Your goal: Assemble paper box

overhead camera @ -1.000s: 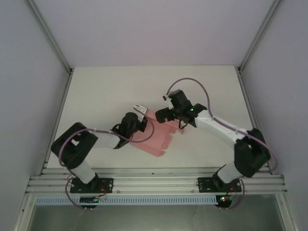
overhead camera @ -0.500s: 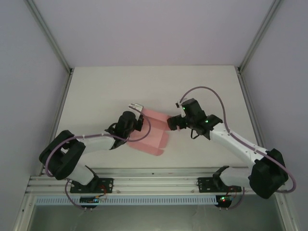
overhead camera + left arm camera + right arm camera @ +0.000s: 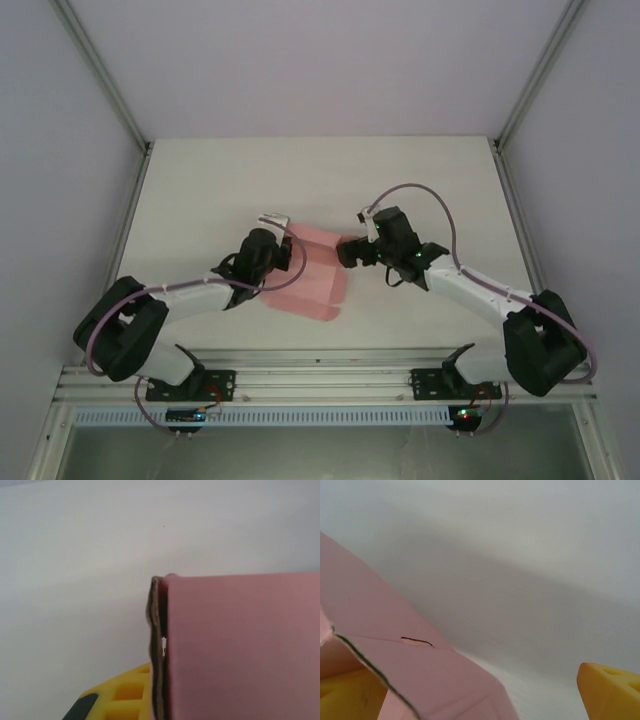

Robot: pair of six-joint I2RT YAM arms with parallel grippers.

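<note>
The pink paper box [image 3: 312,272] lies on the white table [image 3: 200,190] as a folded sheet with crease lines. My left gripper [image 3: 272,228] sits at its upper left corner. In the left wrist view the doubled card edge [image 3: 159,645] stands pressed against one yellow finger [image 3: 125,695], and the pink card [image 3: 240,645] hides the other finger, so my left gripper [image 3: 162,697] is shut on it. My right gripper [image 3: 346,251] is at the sheet's upper right corner. It is open [image 3: 480,702], with a pink flap [image 3: 420,670] lying over its left finger [image 3: 350,695] and its right finger [image 3: 610,690] well apart.
Grey enclosure walls and metal posts [image 3: 110,90] border the table on the left, right and back. The aluminium rail [image 3: 320,380] holding both arm bases runs along the near edge. Bare table surface stretches behind the box.
The right gripper shifted a little right and nearer, and is now at the sheet's upper right corner. The left gripper shifted left and up with its corner. The sheet's right flaps folded in, leaving a more compact shape.
</note>
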